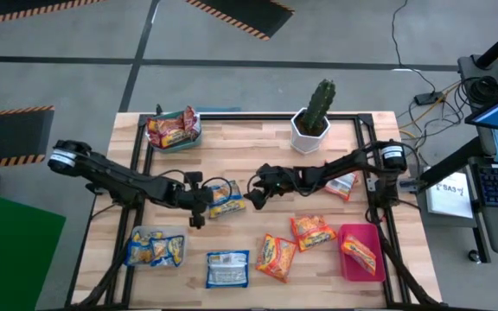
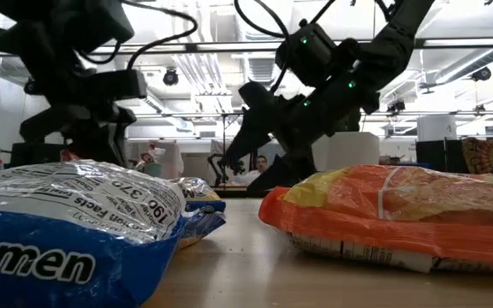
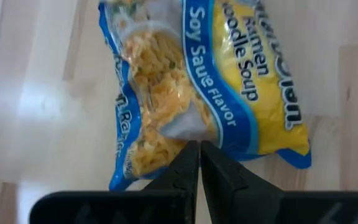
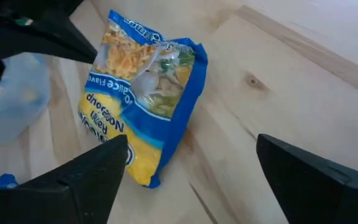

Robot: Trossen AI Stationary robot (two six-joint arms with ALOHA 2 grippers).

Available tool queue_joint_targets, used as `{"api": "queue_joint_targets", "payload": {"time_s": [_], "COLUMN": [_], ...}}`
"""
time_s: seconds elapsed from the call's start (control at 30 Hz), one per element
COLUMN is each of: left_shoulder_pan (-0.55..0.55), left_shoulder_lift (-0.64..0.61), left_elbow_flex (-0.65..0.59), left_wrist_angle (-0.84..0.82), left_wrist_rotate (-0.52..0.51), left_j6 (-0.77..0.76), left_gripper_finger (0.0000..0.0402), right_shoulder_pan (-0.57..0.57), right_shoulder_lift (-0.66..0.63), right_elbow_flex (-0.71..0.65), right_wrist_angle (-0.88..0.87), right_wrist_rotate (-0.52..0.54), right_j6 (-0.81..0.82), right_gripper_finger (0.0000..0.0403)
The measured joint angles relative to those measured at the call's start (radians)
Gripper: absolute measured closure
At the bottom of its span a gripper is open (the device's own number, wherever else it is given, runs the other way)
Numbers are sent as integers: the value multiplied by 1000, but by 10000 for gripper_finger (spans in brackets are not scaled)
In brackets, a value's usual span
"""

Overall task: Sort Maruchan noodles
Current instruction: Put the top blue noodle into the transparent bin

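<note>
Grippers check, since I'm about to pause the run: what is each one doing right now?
Left gripper: shut, at the edge of the blue-yellow noodle packet; whether it pinches it cannot be told.
Right gripper: open, holding nothing, beside the same packet.

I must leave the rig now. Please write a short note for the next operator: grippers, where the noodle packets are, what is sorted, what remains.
Left gripper: shut, at the edge of the blue packet at mid-table.
Right gripper: fingers wide open, empty, on that packet's other side.
Sorted: red packets in the green tray; blue ones in the clear tray; one orange in the pink tray.
Left: the mid-table blue packet, another blue one at the front edge, two orange packets on the wood, and one orange packet under the right arm.
</note>
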Motion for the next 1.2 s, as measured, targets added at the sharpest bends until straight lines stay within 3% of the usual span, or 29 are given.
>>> {"api": "queue_joint_targets", "payload": {"time_s": [0.37, 0.6, 1.2], "left_shoulder_pan": [-5, -13, -10], "left_shoulder_lift": [-1, -12, 4], "left_elbow_flex": [-28, -11, -203], "left_wrist_angle": [2, 55, 358], "left_wrist_rotate": [2, 109, 4], "left_j6": [-59, -38, -148], "left_gripper_finger": [400, 400, 400], "right_shoulder_pan": [-9, -10, -12], "right_shoulder_lift": [93, 107, 109], "right_elbow_flex": [101, 149, 153], "right_wrist_angle": [24, 16, 12], "right_wrist_rotate": [-20, -20, -16], "right_j6": [-14, -28, -19], "right_gripper_finger": [48, 48, 48]}}
